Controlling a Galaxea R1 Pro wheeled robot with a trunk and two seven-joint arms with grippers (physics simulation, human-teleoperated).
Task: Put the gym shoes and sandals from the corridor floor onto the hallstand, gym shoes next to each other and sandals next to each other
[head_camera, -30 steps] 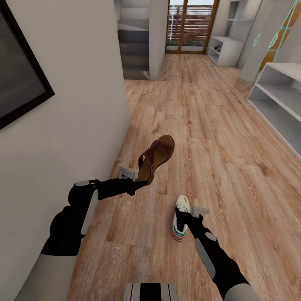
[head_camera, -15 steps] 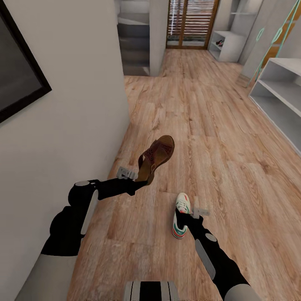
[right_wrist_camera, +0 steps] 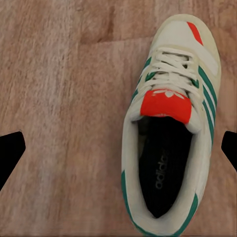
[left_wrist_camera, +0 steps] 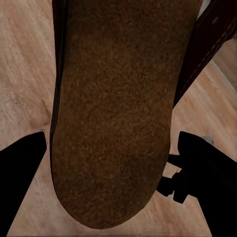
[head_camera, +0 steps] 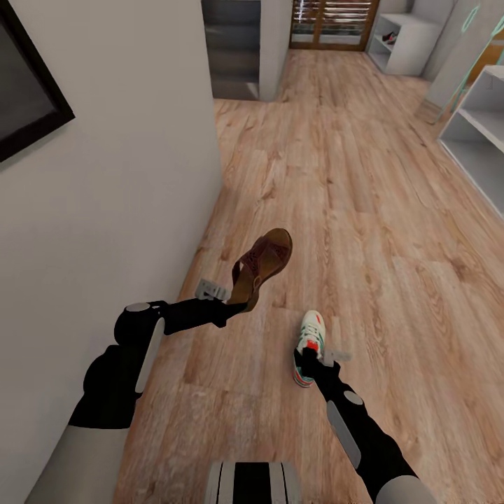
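Corridor with light wood-grain plank floor [head_camera: 364,210]; a white wall [head_camera: 119,175] bearing a dark framed picture [head_camera: 24,98] runs along the robot's left side.

Left gripper [head_camera: 236,302]: closed on the heel end of a dark brown sandal [head_camera: 262,266]. The sandal is held clear of the floor, tilted, toe pointing up and away from the robot, close to the wall. In the left wrist view the sandal's tan footbed [left_wrist_camera: 113,113] lies between the two dark fingers [left_wrist_camera: 22,182], strap at the far end.

Right gripper [head_camera: 308,360]: open and empty, over a white gym shoe [head_camera: 309,346] with green stripes and red-orange tongue. The shoe stands on the floor, nearer the robot than the sandal and further from the wall, toe pointing away. In the right wrist view the gym shoe [right_wrist_camera: 170,123] appears from above, opening and laces visible; only the finger tips [right_wrist_camera: 10,153] show at the frame edges, clear of the shoe.

A light grey shelf unit [head_camera: 479,133] stands across the corridor from the wall. A second grey unit [head_camera: 409,42] stands at the far end beside a slatted wooden door [head_camera: 336,21].
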